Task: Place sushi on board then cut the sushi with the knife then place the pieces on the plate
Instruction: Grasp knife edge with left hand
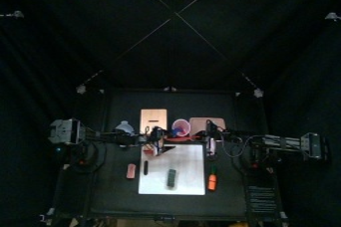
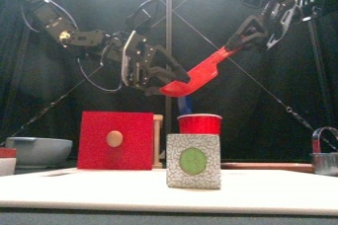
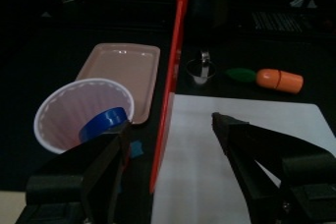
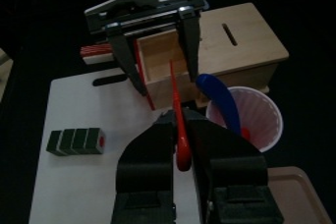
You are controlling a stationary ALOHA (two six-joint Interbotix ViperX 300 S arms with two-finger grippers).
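Above the white cutting board (image 1: 188, 157), the right gripper (image 4: 184, 140) is clamped on the handle of the red knife (image 2: 201, 69), while the left gripper (image 3: 172, 130) has its jaws spread on either side of the blade, not touching it. The sushi roll (image 1: 170, 178) lies on the board's front half, its blocks together

The white cutting board (image 1: 189, 163) lies mostly bare, open from above and from the front; only the sushi roll (image 1: 170, 178) sits on it. Over its back part the left gripper (image 4: 164, 66) and right gripper (image 4: 182, 138) meet at a red knife (image 2: 199, 71), filling that air. A wooden box (image 1: 152, 121), red cup (image 1: 180, 126) and pink tray (image 1: 204, 126) close the back; an orange toy (image 1: 212, 181) flanks the right edge.
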